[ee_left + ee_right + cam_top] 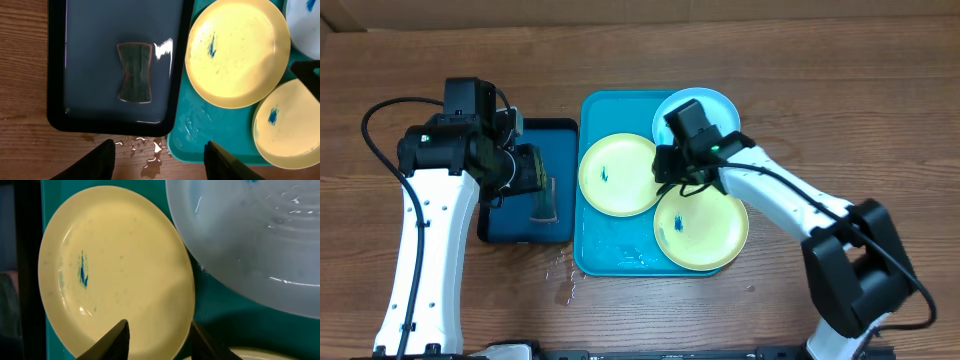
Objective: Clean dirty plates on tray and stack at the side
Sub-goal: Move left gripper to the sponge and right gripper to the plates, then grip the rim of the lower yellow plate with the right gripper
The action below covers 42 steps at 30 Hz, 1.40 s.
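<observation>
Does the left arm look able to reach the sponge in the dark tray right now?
Probably yes: the left gripper hangs open high above the sponge, which lies alone in the dark tray, nothing covering it.

Overhead looks straight down at the table; both wrist views (close, downward) share one yellow plate.

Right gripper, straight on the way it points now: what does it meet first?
Probably the edge of the yellow-green plate beneath it: the right gripper stands open astride that edge, with the turquoise tray just beside. How far off the plate is, I cannot tell.
</observation>
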### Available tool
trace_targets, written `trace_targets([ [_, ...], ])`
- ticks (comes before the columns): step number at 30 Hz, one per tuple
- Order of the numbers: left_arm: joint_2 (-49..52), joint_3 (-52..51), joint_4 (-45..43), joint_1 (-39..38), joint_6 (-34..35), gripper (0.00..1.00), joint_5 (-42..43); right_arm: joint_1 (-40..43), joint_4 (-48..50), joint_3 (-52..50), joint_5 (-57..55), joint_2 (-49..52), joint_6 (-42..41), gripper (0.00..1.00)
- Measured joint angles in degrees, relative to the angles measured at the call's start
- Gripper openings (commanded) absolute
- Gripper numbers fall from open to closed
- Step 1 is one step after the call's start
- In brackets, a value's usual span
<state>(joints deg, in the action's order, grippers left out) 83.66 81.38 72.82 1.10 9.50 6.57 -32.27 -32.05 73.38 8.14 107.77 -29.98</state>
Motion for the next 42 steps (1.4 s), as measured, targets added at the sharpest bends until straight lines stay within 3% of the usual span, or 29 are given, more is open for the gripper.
trace_targets([
  [13,0.02,0.02,0.0,0.0,0.02,0.57,-0.02,-0.72,1.18,0.0,-4.52,4.26,-0.07,0.29],
  [20,0.02,0.02,0.0,0.0,0.04,0.57,-0.02,-0.72,1.4,0.0,-4.79,4.44,-0.11,0.12],
  [23,0.02,0.0,0.0,0.0,0.04,0.57,0.0,-0.7,1.38,0.0,-5.2,4.44,-0.07,0.11],
  [26,0.02,0.0,-0.02,0.0,0.07,0.57,-0.02,-0.72,1.4,0.0,-5.35,4.44,-0.26,0.2],
  [28,0.02,0.0,-0.04,0.0,0.09,0.57,-0.02,-0.72,1.44,0.0,-5.35,4.44,-0.02,0.21],
  [31,0.04,0.0,-0.13,0.0,0.35,0.57,-0.02,-0.72,1.46,0.0,-5.38,4.44,-0.04,0.19],
  [35,0.02,-0.02,-0.22,0.0,0.68,0.57,-0.09,-0.72,1.57,0.0,-5.49,4.44,-0.09,0.04],
  [42,0.04,-0.02,-0.46,0.0,1.09,0.56,-0.52,-0.7,1.64,0.0,-5.66,4.44,-0.22,0.04],
])
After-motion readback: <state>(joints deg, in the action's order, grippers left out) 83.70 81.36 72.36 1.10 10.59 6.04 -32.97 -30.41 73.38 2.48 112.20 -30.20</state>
